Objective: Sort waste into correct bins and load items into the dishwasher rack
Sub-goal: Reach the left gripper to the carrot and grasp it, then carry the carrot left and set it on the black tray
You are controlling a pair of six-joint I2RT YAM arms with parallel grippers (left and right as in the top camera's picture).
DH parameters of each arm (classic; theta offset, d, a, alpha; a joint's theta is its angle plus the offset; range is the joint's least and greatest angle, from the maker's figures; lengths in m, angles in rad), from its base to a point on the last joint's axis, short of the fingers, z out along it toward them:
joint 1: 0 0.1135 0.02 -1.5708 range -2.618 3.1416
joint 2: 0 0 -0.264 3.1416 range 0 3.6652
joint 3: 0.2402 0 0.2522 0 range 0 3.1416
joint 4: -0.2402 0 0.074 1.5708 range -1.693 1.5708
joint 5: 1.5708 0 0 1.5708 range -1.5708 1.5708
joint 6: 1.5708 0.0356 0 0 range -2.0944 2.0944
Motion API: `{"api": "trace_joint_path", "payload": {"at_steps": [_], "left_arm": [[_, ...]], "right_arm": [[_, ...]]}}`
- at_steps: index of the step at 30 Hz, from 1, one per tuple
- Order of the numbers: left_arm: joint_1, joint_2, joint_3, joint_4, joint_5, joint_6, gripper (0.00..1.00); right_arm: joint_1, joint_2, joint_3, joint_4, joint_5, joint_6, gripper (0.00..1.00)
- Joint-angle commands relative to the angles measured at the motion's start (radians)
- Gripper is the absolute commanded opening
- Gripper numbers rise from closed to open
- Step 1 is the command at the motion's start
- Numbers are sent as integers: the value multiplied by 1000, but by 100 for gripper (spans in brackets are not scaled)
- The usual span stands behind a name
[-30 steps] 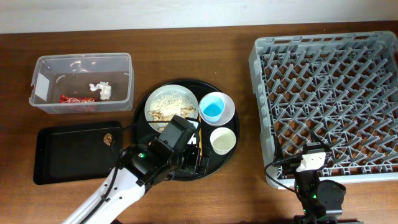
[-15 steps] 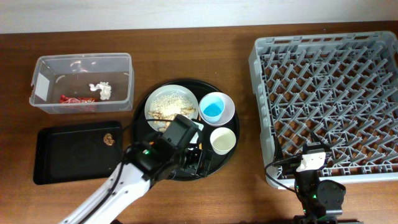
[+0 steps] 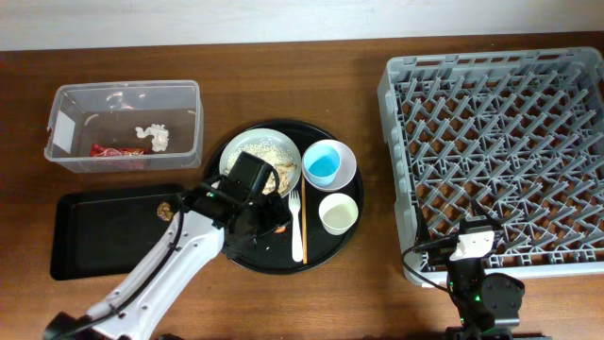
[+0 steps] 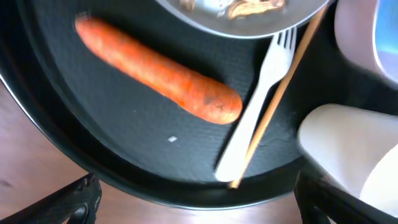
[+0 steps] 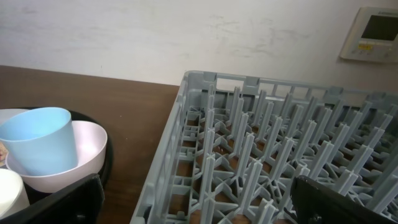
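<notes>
My left gripper (image 3: 253, 231) is open and empty, hovering over the front left of the round black tray; in the left wrist view its fingers (image 4: 79, 198) straddle the tray's near rim. The orange carrot (image 4: 158, 68) lies on the tray just ahead of it. A white fork (image 4: 255, 118) and a thin wooden stick (image 4: 280, 93) lie right of the carrot. The plate (image 3: 260, 156) holds rice and scraps. The light blue cup (image 3: 323, 165) stands in the pale bowl (image 3: 345, 170). The small white cup (image 3: 338, 213) stands in front of it. My right gripper (image 5: 199, 208) is open at the grey rack's (image 3: 500, 142) front edge.
The clear tub (image 3: 184, 123) at the back left holds the red wrapper (image 3: 118, 150) and the white tissue (image 3: 154, 137). The shallow black tray (image 3: 104, 236) in front of it holds a brown scrap (image 3: 164, 210). The round black tray (image 3: 326, 247) lies between the bins and the rack.
My left gripper has moved left and back over the round tray, uncovering the fork and the stick. The right arm has not moved.
</notes>
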State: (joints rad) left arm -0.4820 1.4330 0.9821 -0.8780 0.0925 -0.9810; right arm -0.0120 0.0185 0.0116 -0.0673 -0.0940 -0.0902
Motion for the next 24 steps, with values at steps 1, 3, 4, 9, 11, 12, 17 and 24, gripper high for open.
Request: {"api": "trace_joint_path", "payload": {"at_steps": [1, 3, 4, 9, 11, 12, 17, 24], "left_arm": [[0, 56, -47, 11, 31, -311, 99], [1, 97, -47, 61, -84, -315, 99], [1, 119, -47, 83, -88, -318, 99], [52, 172, -49, 111, -202, -318, 99], [60, 174, -51, 112, -182, -318, 99], [59, 174, -51, 111, -162, -318, 99], [60, 216, -66, 111, -130, -362, 98], [59, 250, -109, 196, -88, -362, 78]], "right_arm": [[6, -6, -6, -4, 5, -7, 99], [6, -6, -6, -4, 5, -7, 99], [6, -6, -6, -4, 5, -7, 99], [6, -6, -6, -4, 5, -7, 99], [6, -6, -6, -4, 5, -7, 99], [6, -6, -6, -4, 5, -7, 99], [6, -6, -6, -4, 5, -7, 99], [6, -6, -6, -4, 5, -7, 99]]}}
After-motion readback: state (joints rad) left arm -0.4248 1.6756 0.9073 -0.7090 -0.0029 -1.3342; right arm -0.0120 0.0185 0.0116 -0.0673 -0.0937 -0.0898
